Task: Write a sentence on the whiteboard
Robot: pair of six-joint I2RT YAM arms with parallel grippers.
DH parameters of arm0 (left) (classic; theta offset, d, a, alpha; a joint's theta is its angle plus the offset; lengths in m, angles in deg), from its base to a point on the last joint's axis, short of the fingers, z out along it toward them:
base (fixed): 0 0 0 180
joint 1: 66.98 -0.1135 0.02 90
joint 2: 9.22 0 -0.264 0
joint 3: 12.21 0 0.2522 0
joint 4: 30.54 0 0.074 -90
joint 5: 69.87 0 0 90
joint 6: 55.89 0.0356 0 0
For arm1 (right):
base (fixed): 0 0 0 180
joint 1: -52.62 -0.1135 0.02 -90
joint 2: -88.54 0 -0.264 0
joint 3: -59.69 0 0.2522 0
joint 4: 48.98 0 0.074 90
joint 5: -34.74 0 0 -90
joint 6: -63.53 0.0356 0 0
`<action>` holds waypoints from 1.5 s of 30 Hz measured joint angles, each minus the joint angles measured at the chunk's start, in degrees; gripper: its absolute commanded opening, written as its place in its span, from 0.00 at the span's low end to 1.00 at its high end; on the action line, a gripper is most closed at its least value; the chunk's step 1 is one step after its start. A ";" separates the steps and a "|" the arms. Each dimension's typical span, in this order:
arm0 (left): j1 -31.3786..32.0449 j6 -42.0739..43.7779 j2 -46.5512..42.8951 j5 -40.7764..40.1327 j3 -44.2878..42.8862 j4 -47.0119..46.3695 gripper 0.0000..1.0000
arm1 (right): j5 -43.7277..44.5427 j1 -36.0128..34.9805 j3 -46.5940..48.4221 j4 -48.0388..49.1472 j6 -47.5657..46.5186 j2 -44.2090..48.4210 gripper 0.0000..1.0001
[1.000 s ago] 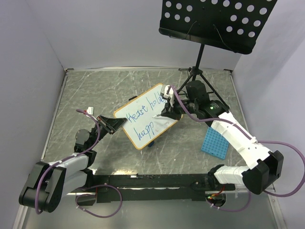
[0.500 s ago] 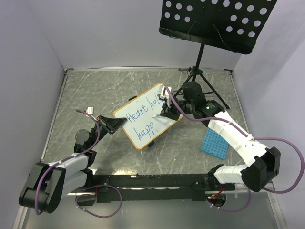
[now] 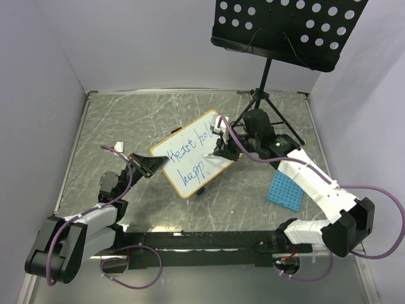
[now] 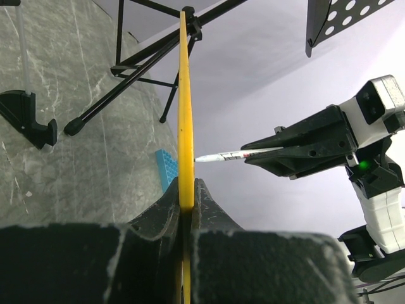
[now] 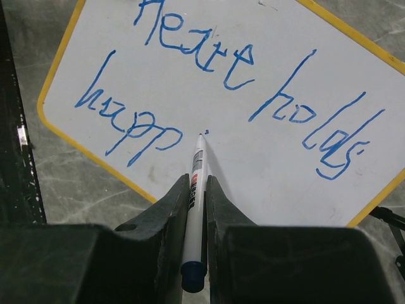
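Left hand (image 4: 186, 193) clamps whiteboard (image 5: 272, 158) edge; right hand's (image 5: 197, 190) marker (image 5: 197, 166) faces bare white.

The sentence (image 5: 235, 71) on the whiteboard (image 5: 266, 171) is blue handwriting: "Heart holds" on the first line, "happ" on the second. The red printed band on my marker (image 5: 197, 171) is too small to read.

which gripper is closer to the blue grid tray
Right. The right gripper, shut on the marker at the whiteboard, sits up-left of the blue grid tray; the left gripper clamps the whiteboard's opposite edge, farther left.
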 measured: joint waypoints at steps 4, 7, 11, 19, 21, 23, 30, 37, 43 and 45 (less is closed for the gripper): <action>0.00 -0.02 -0.13 0.00 0.00 -0.15 0.01 | -0.94 0.00 -0.17 -0.50 -0.15 1.03 0.00; 0.00 0.00 -0.13 0.00 0.00 -0.13 0.01 | -1.42 0.00 -0.61 -1.01 -0.48 1.20 0.00; 0.00 0.00 -0.13 0.00 0.00 -0.13 0.01 | -1.88 0.00 -0.70 -2.05 -1.14 1.18 0.00; 0.00 -0.02 -0.13 0.00 0.00 -0.13 0.01 | -1.88 -0.02 -0.70 -2.84 -1.44 0.68 0.00; 0.00 0.00 -0.13 0.00 0.00 -0.13 0.01 | -1.86 -0.02 -0.70 -2.89 -1.42 0.35 0.00; -0.02 0.04 -0.13 0.00 0.00 -0.04 0.01 | -1.81 -0.07 -0.68 -2.86 -1.42 0.02 0.00; -0.02 0.26 -0.13 -0.07 0.00 0.26 0.01 | -0.92 -0.39 -0.68 -2.69 -1.18 -0.37 0.00; -0.02 0.26 -0.07 -0.44 0.00 0.28 0.01 | 0.48 -0.39 -0.68 -1.84 -0.68 -0.37 0.00; -0.11 0.26 -0.07 -0.48 0.00 0.28 0.01 | 1.36 -0.39 -0.68 -1.25 -0.35 -0.31 0.00; -0.13 0.26 -0.07 -0.48 0.00 0.28 0.01 | 1.44 -0.39 -0.68 -1.14 -0.33 -0.24 0.00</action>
